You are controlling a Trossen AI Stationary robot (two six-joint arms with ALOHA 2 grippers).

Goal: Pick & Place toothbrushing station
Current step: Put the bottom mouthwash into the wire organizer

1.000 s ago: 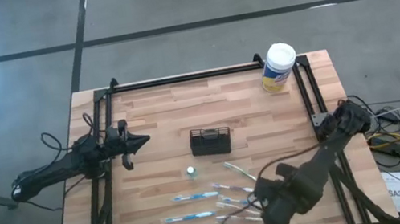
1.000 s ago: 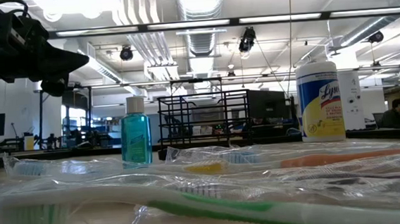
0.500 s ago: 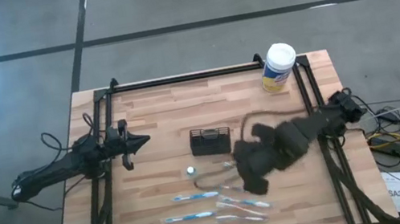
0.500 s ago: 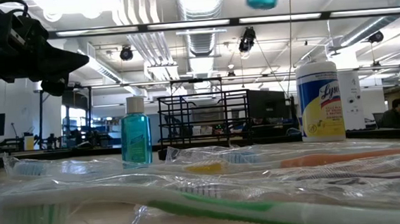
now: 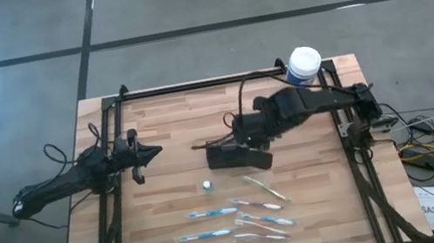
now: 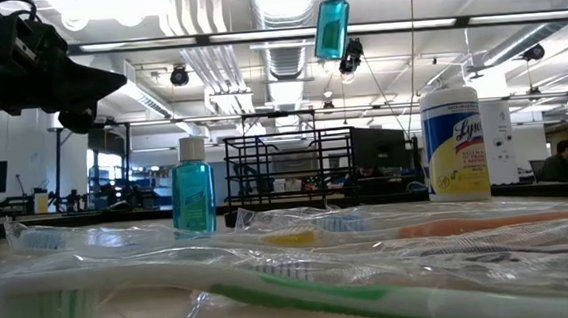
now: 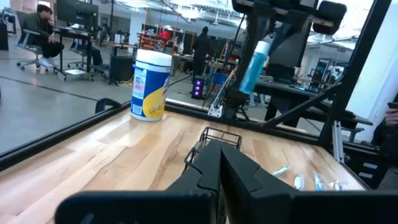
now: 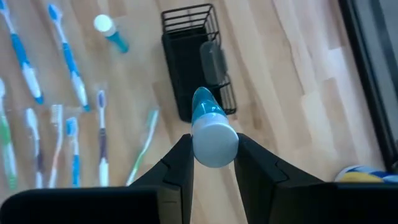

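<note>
The right arm is reaching from the right edge across the wooden surface [image 5: 165, 130], its right gripper [image 8: 211, 163] hanging above the black mesh holder box [image 5: 228, 151]. The gripper's 2 fingers [image 8: 176, 165] are pinching a small teal bottle with a white cap [image 8: 210, 132] by its cap end. In the low view this bottle [image 6: 331, 27] is hanging well above the surface, and in the left wrist view it is tilting in the air over the holder (the bottle's body is translucent blue-green).

The holder box is standing near the middle of the surface; seen from the right wrist, it is holding a dark flat piece [image 8: 213, 62] against one wall, and nothing else can be made out inside.

The left arm is resting at the surface's left side, its left gripper [image 5: 152, 153] pointing toward the holder with the fingers pressed together.

A second teal bottle [image 5: 207, 185] is standing on the surface just in front of the holder. Several wrapped toothbrushes [image 5: 238, 221] with blue, green and pink handles are lying loosely spread on the near part of the surface, apart from the holder.

A yellow canister with a white lid [image 5: 303, 70] is standing at the far right corner.
</note>
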